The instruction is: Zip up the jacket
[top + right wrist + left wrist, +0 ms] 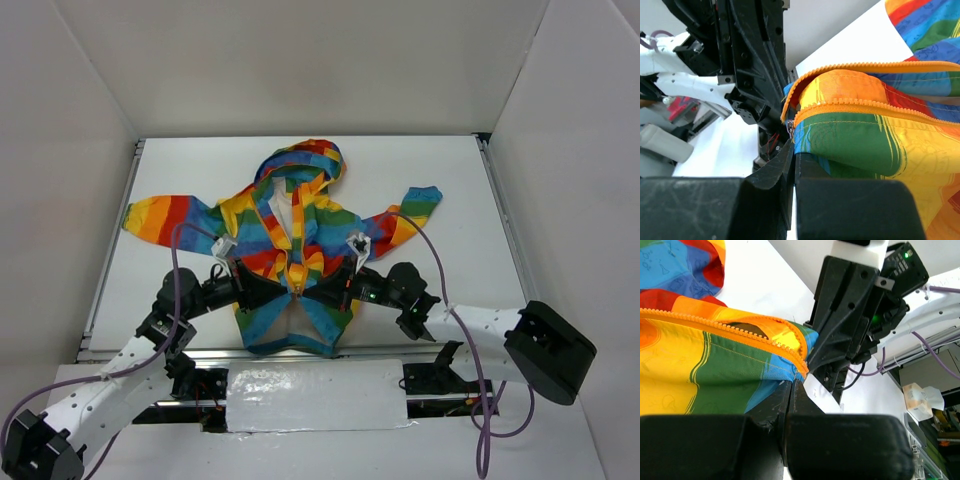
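Left fingers are clenched, pinching the jacket's front edge just where its orange zipper tape ends. Right fingers are clenched too, biting the fabric directly under the small metal slider. I can't tell whether the pull tab itself is in the pinch. The two sets of fingertips come in from left and right and all but touch at the middle of the garment.

The jacket lies flat, front up, on the white bench, with the hood far and the hem near. Its zipper line runs near to far straight up the centre. In the right wrist view both toothed tapes meet at the slider, and from above the front gapes open toward the hood.

The long axis heads away from both arms. The right fingers are the ones at the slider, so I'd judge the pull goes far, toward the hood. The left fingers would anchor the fabric below it.
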Robot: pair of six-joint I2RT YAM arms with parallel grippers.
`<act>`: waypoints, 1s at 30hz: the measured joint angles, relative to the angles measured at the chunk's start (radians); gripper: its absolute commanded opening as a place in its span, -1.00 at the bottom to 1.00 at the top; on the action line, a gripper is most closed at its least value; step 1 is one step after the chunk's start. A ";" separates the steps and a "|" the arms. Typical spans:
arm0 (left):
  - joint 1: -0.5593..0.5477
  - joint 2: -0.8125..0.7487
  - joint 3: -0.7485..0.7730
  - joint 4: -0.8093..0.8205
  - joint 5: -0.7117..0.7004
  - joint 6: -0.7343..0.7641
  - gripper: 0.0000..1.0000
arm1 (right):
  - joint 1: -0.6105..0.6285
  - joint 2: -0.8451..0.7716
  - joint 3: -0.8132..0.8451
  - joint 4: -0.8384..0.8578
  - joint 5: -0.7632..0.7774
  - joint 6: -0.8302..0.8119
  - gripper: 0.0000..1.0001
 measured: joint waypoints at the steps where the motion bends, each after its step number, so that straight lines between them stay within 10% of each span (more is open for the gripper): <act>1: 0.000 0.000 -0.005 0.004 0.002 0.000 -1.00 | -0.006 0.005 0.002 0.000 -0.008 0.008 -1.00; 30: 0.000 0.002 -0.017 0.029 0.003 -0.002 -1.00 | -0.027 0.035 0.038 -0.029 -0.098 0.079 -1.00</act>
